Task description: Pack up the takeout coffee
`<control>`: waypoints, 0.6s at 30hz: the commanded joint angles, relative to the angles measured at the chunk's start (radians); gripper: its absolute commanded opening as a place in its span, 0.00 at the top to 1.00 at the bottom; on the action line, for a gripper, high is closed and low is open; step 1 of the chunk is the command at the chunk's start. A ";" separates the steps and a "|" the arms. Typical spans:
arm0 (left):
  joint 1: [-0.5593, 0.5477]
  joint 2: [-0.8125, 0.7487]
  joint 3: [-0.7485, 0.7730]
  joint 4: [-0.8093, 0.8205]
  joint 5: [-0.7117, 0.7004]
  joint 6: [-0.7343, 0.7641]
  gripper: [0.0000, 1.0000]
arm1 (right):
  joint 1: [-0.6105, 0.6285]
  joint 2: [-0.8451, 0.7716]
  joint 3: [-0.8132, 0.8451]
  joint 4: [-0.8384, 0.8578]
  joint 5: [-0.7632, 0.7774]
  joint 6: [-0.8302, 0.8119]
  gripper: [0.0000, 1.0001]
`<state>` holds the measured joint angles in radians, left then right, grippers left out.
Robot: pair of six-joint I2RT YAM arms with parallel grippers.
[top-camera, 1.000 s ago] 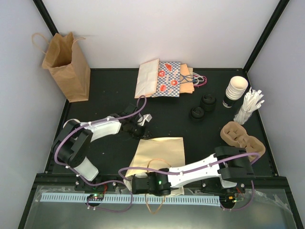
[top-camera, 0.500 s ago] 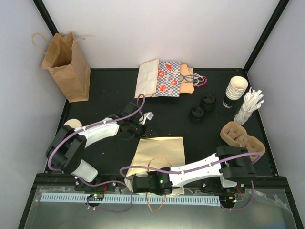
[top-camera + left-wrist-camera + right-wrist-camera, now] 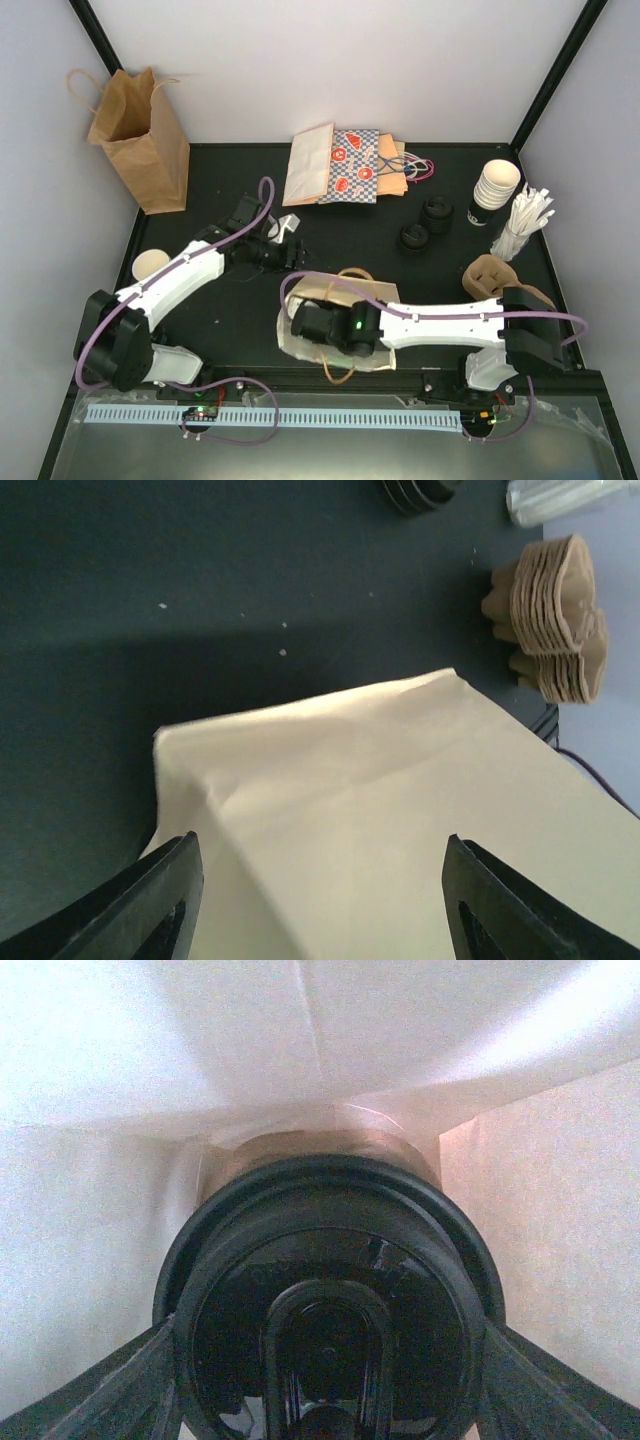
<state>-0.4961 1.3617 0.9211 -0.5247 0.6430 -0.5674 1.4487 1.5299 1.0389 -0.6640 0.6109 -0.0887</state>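
Now the right gripper [image 3: 330,1345] clamps a black-lidded coffee cup [image 3: 325,1260] inside the cream bag [image 3: 150,1080]; the left gripper [image 3: 320,845] hovers above that bag, fingers spread wide, holding nothing.

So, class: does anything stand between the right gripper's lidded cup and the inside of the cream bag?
Nothing visible: the right gripper holds the lidded cup already inside the cream bag, paper walls around it.

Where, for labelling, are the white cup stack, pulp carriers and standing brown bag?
white cup stack [image 3: 494,192]: top external view, nested rims.
pulp carriers [image 3: 556,602]: left wrist view, layered edges.
standing brown bag [image 3: 150,165]: top external view, front.
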 commanded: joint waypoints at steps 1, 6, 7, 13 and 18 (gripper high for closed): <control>0.053 -0.042 0.047 -0.091 -0.031 0.037 0.32 | -0.133 -0.007 0.022 -0.105 -0.196 -0.018 0.65; 0.103 -0.075 0.040 -0.122 -0.032 0.063 0.31 | -0.301 -0.022 0.069 -0.104 -0.345 -0.039 0.65; 0.110 -0.104 0.039 -0.127 -0.032 0.067 0.31 | -0.337 -0.019 0.084 -0.107 -0.381 -0.040 0.65; 0.126 -0.114 0.039 -0.153 -0.012 0.095 0.30 | -0.498 0.042 0.166 -0.131 -0.550 -0.053 0.65; 0.126 -0.107 0.022 -0.130 0.031 0.099 0.30 | -0.537 0.113 0.216 -0.162 -0.547 -0.045 0.65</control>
<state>-0.3748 1.2568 0.9306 -0.6533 0.6312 -0.4908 0.9329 1.5829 1.2289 -0.7708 0.1158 -0.1268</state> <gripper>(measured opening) 0.698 0.734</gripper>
